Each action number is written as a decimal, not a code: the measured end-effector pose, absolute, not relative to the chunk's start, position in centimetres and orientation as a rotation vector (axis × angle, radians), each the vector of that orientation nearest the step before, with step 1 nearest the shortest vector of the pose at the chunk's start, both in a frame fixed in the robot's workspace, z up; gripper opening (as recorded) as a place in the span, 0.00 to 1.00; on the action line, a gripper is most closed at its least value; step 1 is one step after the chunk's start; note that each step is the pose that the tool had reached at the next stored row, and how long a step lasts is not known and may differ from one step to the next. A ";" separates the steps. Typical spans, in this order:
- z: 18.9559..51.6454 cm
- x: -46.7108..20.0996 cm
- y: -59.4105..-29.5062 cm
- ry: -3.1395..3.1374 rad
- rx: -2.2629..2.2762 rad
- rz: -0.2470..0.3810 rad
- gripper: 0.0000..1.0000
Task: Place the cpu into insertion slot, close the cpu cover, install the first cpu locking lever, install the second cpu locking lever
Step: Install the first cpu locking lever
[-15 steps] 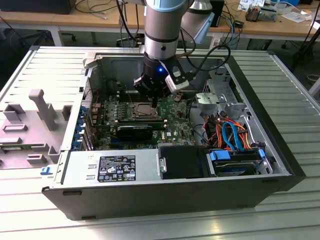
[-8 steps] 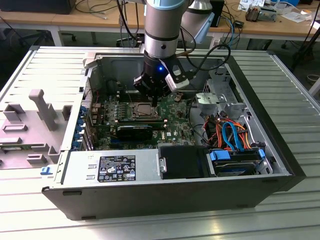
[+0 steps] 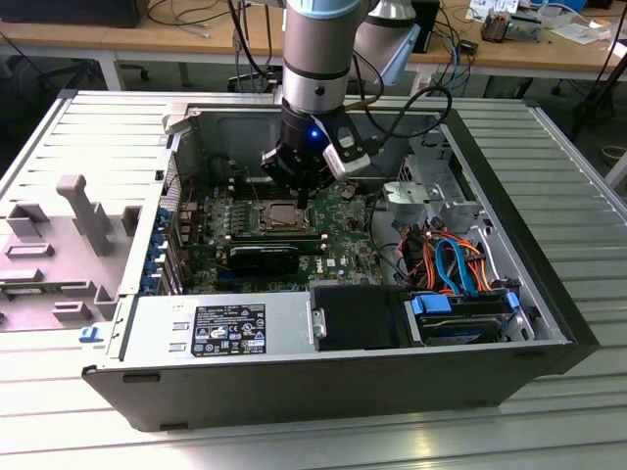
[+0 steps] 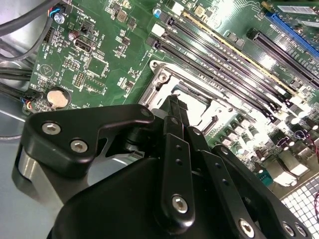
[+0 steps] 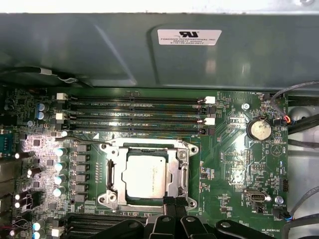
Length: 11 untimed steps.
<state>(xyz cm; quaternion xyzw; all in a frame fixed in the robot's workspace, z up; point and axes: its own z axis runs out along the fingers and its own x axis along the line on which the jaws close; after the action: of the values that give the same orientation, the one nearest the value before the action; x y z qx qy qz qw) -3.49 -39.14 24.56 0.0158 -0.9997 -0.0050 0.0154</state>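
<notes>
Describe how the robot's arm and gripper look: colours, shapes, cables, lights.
The arm is a thick silver-grey cylinder with a pale blue band at the top. Below it is a black round wrist with a small blue light. Black cables loop off it. The gripper is matt black, with jointed links held by silver screws.

Open from above, the computer case (image 3: 294,382), with the gripper (image 5: 174,211) lowered over the motherboard (image 5: 234,164) at the edge of the insertion slot (image 5: 107,172). Hemmed on one side by memory slots (image 5: 134,112) and the case wall (image 5: 99,50). Further off, crowded by cables (image 3: 453,262) and the power supply (image 3: 220,328).
</notes>
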 end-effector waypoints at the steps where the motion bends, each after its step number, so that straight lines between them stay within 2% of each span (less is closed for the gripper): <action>1: 24.6 -3.5 -39.1 -3.111 0.049 -0.016 0.11; 11: 25.1 -3.7 -39.1 -3.112 0.049 -0.022 0.11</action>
<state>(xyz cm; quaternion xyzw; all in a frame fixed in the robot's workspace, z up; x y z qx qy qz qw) -3.66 -39.13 25.10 0.0158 -0.9997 -0.0069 0.0147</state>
